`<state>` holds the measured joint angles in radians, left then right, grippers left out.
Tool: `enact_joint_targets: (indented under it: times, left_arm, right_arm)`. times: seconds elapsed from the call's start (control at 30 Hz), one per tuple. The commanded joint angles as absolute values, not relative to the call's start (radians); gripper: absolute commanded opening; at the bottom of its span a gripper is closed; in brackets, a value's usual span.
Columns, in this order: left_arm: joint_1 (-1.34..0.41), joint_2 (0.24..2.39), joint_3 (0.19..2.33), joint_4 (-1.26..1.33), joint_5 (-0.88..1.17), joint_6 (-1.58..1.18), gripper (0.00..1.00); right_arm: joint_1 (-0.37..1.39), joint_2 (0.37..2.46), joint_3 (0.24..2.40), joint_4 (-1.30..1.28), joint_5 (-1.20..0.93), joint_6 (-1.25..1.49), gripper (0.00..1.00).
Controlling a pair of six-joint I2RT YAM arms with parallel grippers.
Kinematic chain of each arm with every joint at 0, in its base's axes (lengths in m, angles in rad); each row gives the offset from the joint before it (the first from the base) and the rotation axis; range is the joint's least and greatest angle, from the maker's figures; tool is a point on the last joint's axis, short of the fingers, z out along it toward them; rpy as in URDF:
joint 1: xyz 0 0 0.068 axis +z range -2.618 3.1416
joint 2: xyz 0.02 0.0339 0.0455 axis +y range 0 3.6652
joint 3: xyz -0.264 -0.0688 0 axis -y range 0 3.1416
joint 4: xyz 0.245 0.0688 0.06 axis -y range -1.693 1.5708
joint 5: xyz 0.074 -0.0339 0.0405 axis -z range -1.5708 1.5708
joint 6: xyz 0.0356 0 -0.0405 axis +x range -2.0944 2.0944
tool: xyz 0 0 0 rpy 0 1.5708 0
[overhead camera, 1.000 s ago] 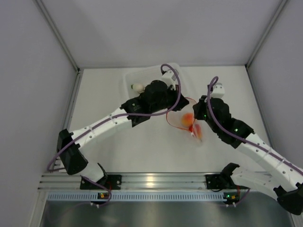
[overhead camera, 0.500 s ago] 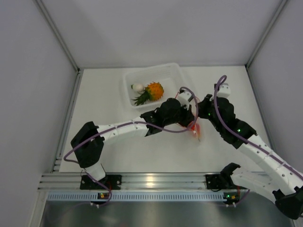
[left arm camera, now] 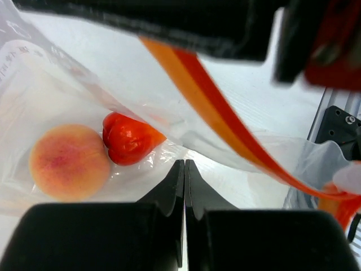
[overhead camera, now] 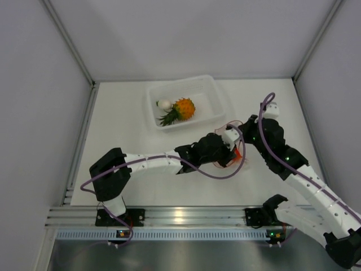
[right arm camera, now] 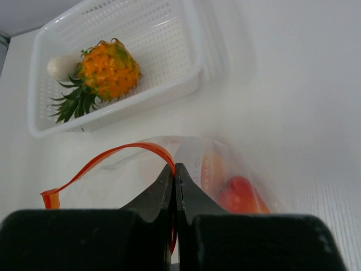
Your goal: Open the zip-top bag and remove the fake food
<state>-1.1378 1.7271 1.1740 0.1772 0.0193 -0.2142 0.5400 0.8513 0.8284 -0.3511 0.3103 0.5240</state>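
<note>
The zip-top bag (overhead camera: 237, 155) lies right of the table's centre with its mouth open. My right gripper (right arm camera: 175, 166) is shut on the bag's red-orange zip strip (right arm camera: 113, 155) and holds that lip up. My left gripper (left arm camera: 184, 164) is shut, its tips against the bag's clear film; I see no film between them. The peach-coloured fruit (left arm camera: 69, 161) and the small red fruit (left arm camera: 128, 137) lie inside the bag, just left of the tips. The orange pineapple (overhead camera: 181, 108) and the white round vegetable (overhead camera: 164, 104) lie in the tray.
The rigid clear tray (overhead camera: 210, 90) stands at the back centre, a short way behind the bag. Grey walls close off the table on the left, back and right. Both arms meet over the bag.
My left arm has left the tray, uncovering the pineapple in it, and swung right and nearer to the bag. My right gripper has kept hold of the zip strip and shifted slightly right.
</note>
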Motion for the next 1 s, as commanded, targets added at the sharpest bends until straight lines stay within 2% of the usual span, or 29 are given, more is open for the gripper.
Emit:
enact_joint_targets:
  times: [0.0, 0.3, 0.47, 0.77, 0.97]
  left_arm:
    - [-1.155, 1.718, 1.128, 0.204, 0.049, -0.156, 0.0]
    - [-1.141, 1.709, 1.066, 0.202, 0.077, -0.192, 0.0]
    - [-1.129, 1.716, 1.066, 0.163, 0.124, -0.164, 0.0]
    - [-1.108, 1.802, 1.222, -0.136, -0.064, -0.152, 0.0]
    - [-1.04, 1.753, 1.201, -0.158, -0.028, -0.235, 0.0]
  right_arm:
    - [0.526, 0.798, 0.827, -0.239, 0.287, 0.508, 0.0]
    - [0.522, 0.749, 0.816, -0.226, 0.298, 0.471, 0.0]
    - [0.52, 0.755, 0.825, -0.186, 0.217, 0.396, 0.0]
    - [0.522, 0.724, 0.831, -0.16, 0.059, 0.36, 0.0]
    - [0.522, 0.719, 0.804, -0.138, -0.02, 0.373, 0.0]
